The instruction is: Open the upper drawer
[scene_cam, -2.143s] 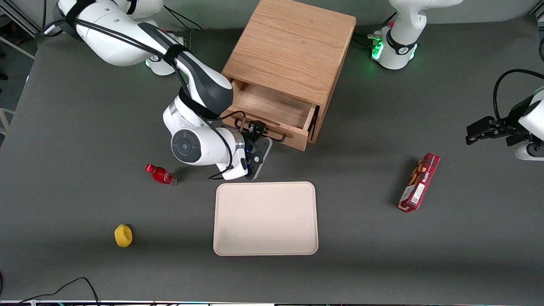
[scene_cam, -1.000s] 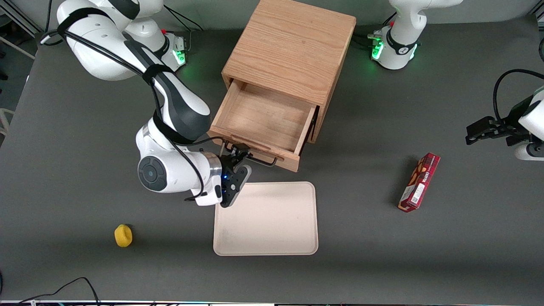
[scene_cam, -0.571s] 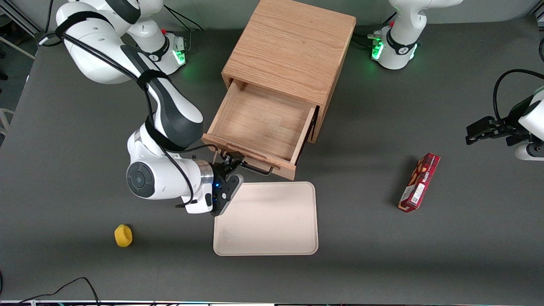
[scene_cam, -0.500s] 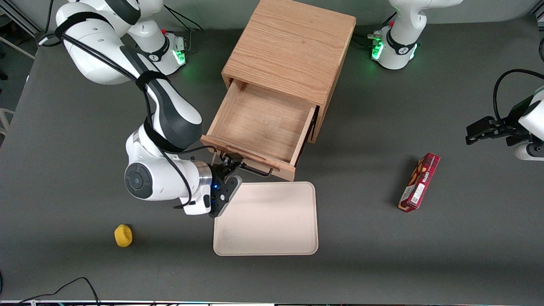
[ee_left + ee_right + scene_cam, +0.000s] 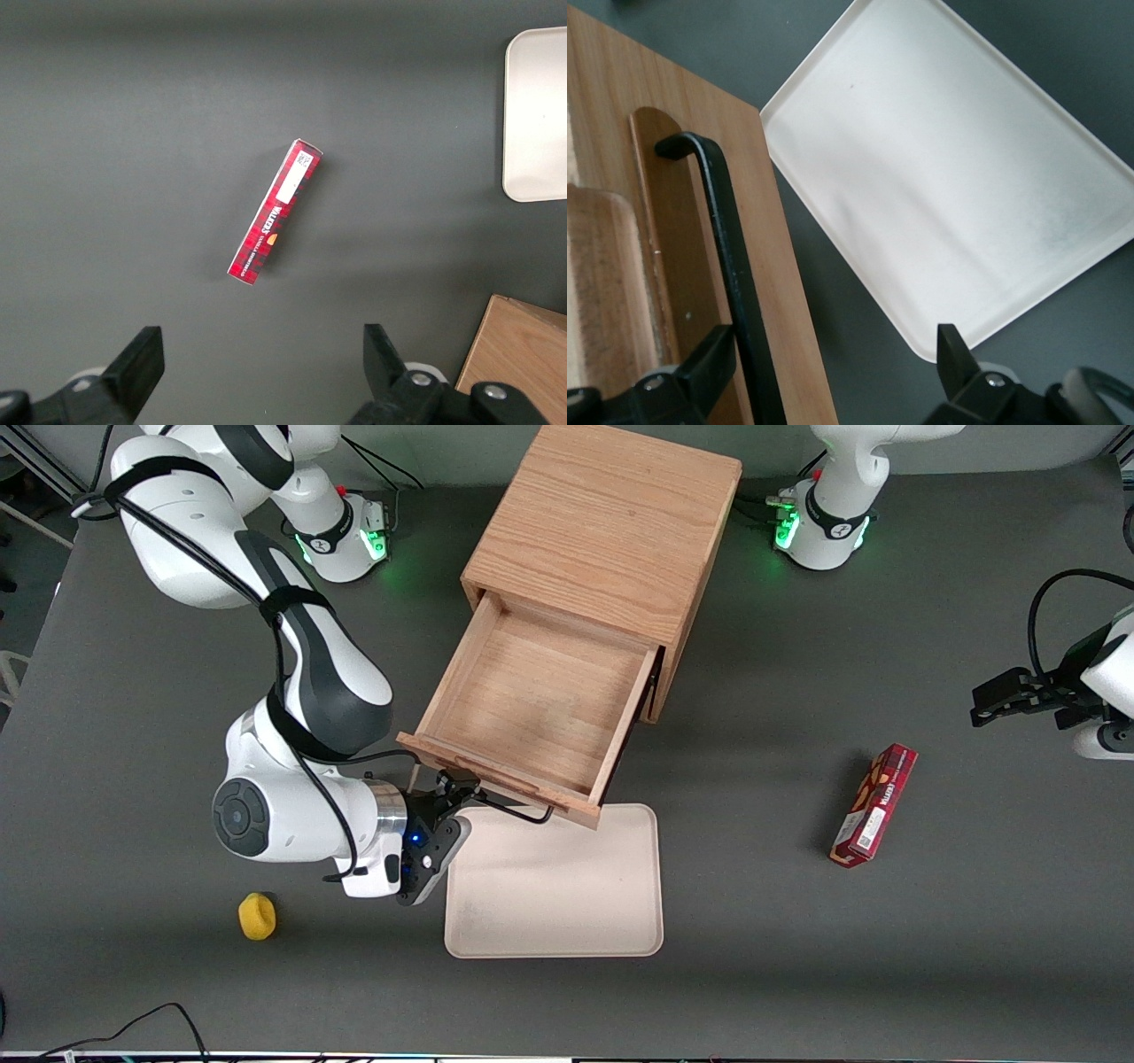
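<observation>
The upper drawer [image 5: 532, 708] of the light oak cabinet [image 5: 611, 522] is pulled far out, its plain wooden box bare inside. Its flat front [image 5: 780, 266] carries a thin black wire handle [image 5: 518, 813] [image 5: 731, 257]. My gripper [image 5: 447, 790] [image 5: 833, 350] is at the handle's end toward the working arm, nearer the front camera than the drawer front. It is open, jaws wide apart. The handle bar runs just inside one finger [image 5: 709, 359], and the other finger [image 5: 952, 350] hangs apart over the table.
A cream tray [image 5: 554, 886] [image 5: 948, 177] lies on the table just in front of the drawer, and the drawer front overhangs its edge. A yellow object [image 5: 257, 917] sits toward the working arm's end. A red box [image 5: 873, 806] [image 5: 275, 212] lies toward the parked arm's end.
The drawer has slid much farther out toward the front camera, with my gripper moving along at its handle. The red bottle seen earlier is now hidden by the arm.
</observation>
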You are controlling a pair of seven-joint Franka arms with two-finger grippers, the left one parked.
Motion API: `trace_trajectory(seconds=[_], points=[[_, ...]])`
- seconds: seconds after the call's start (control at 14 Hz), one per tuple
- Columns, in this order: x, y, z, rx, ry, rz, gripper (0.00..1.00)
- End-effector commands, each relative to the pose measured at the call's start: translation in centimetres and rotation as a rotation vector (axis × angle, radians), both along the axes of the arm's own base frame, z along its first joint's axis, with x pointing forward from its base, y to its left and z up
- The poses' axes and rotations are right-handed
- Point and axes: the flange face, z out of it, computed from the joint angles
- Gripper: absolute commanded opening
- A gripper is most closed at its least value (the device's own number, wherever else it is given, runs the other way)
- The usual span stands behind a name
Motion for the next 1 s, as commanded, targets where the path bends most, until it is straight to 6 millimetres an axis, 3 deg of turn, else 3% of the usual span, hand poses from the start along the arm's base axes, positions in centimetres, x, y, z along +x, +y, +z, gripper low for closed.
trace_trajectory(seconds=[0.0, 0.07, 0.21, 0.36, 0.57, 0.79, 0.86, 0.93], points=[[0.9, -0.4, 1.9, -0.003, -0.057, 0.008, 1.00], [0.7, -0.4, 3.8, -0.001, -0.079, 0.008, 1.00], [-0.6, -0.4, 10.3, 0.013, -0.157, 0.009, 1.00], [-3.0, -1.2, 15.4, -0.017, -0.167, 0.004, 1.00], [-5.9, -2.1, 18.8, -0.073, -0.127, -0.134, 1.00], [-10.6, -3.4, 22.9, -0.240, -0.062, -0.387, 1.00], [-11.9, -4.4, 25.1, -0.281, -0.072, -0.472, 1.00], [-12.7, -7.1, 26.8, -0.318, -0.049, -0.537, 1.00]])
